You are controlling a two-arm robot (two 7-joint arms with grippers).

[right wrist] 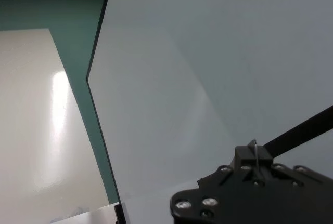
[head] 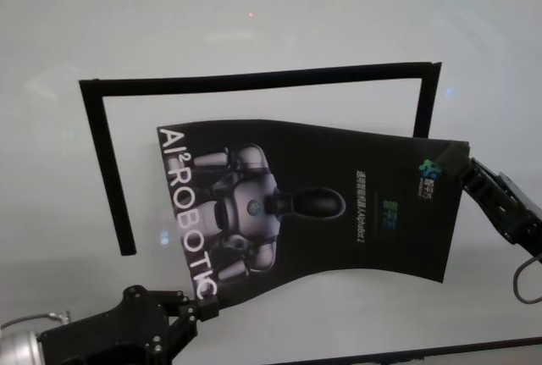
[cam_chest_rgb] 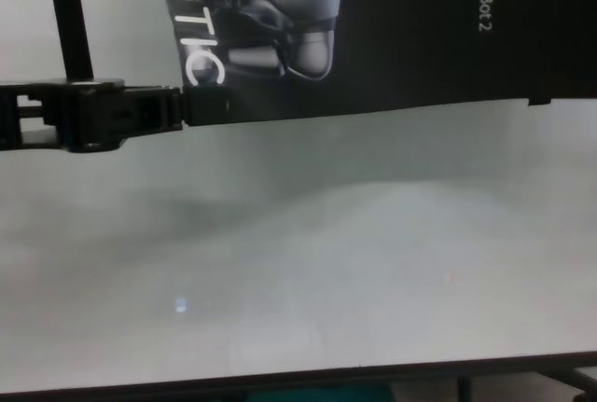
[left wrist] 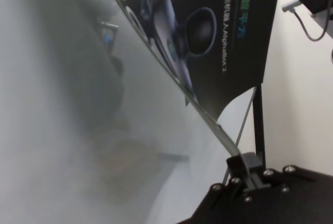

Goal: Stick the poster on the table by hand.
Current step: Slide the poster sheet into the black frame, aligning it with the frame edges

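Two grippers pinch the poster (head: 313, 204) at centre frame above the table (head: 254, 26): left gripper (head: 201, 304) fingers closed on its lower-left corner, right gripper (head: 457, 164) on its upper-right corner.

The poster (head: 339, 204) lies over the table (head: 254, 35), inside the open side of a tape frame (head: 254, 80) that runs along its far, left and right sides. The left pincer (head: 203, 304) is at its near-left corner, the right pincer (head: 457, 164) at its far-right corner.
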